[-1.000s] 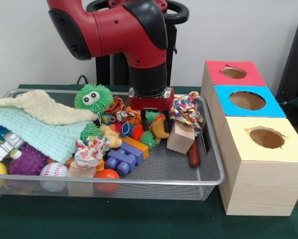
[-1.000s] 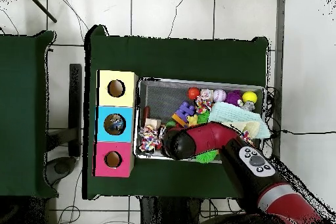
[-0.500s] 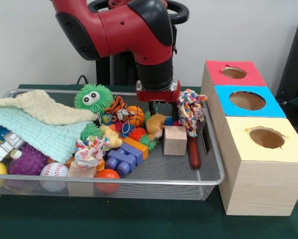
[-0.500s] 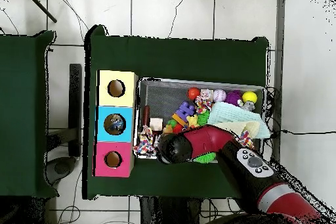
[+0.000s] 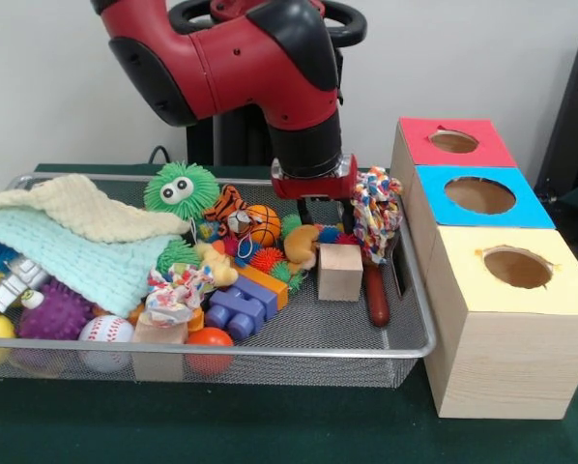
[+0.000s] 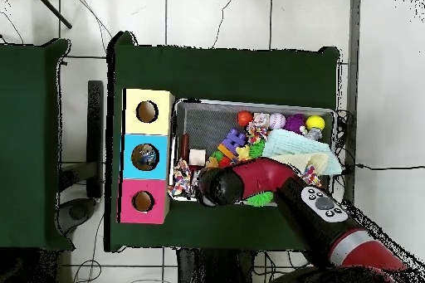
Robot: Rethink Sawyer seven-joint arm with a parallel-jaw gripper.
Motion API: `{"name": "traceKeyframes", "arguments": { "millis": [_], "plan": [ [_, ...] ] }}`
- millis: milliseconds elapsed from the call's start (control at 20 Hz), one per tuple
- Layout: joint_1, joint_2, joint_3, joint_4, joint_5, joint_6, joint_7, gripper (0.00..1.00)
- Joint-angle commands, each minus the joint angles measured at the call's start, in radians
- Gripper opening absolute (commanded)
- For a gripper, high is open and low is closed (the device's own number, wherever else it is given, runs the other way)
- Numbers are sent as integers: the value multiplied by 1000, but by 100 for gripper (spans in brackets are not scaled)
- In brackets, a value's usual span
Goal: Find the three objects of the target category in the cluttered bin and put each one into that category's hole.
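- The multicoloured rope toy (image 5: 374,214) has been pushed aside toward the boxes over the last second; I now see it resting at the bin's (image 5: 419,319) end nearest the boxes, clear of the wooden block (image 5: 339,272).
- My pincer (image 5: 328,215) looks open beside the rope toy, though its tips are half hidden behind it.
- I read this as 1 target not yet lifted or delivered; the red box (image 5: 455,142), blue box (image 5: 478,194) and yellow box (image 5: 516,268) sit just beside the bin.
- The arm (image 5: 270,68) has risen and shifted toward the boxes, wrist tilted slightly off straight down.
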State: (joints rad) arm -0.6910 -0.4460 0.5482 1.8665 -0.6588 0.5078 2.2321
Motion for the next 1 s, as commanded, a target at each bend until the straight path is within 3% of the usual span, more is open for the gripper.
{"name": "traceKeyframes", "arguments": {
  "millis": [50,100,300,500,750,1000],
  "plan": [
    [-5,101,110,3,-56,32,-250,100],
    [-7,107,118,-10,-83,-32,-236,100],
    [81,-2,41,-49,-211,-265,-73,100],
    [213,-103,-128,-81,-254,-451,111,100],
    [331,-124,-296,-117,-201,-575,148,100],
    [356,-128,-344,-104,-144,-624,123,100]
  ]
}}
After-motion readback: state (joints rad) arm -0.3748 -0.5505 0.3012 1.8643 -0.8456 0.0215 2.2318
